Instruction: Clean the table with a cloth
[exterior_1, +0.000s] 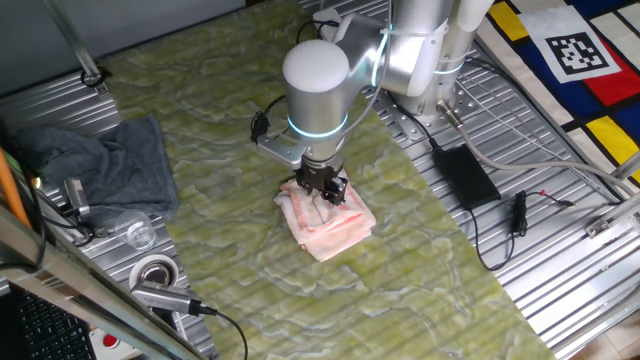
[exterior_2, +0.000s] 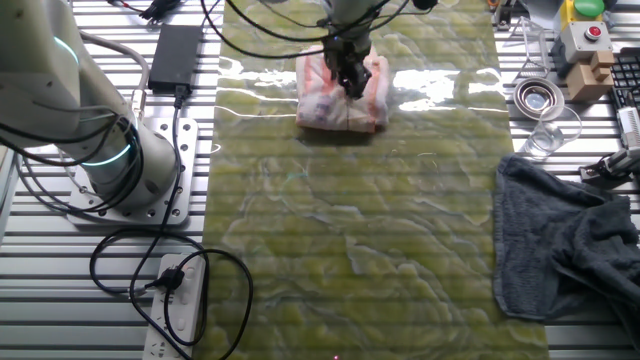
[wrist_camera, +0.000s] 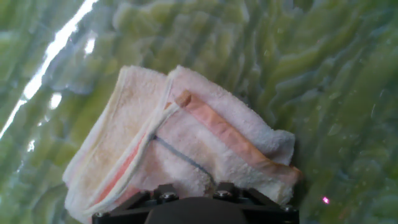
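No readable text; only a QR-style marker (exterior_1: 579, 52) on a board

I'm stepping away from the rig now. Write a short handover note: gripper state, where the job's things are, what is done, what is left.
Gripper: down on the small folded pale pink and white towel with orange-red stripes; whether the fingers are shut on it cannot be told.
Towel: lies folded on the mottled yellow-green marbled table, near the arm's base.
Large dark grey cloth: crumpled at the table's edge, not in use.
Done: gripper has reached the towel.
Left: judging by the towel's spot, probably most of the wiping across the table.
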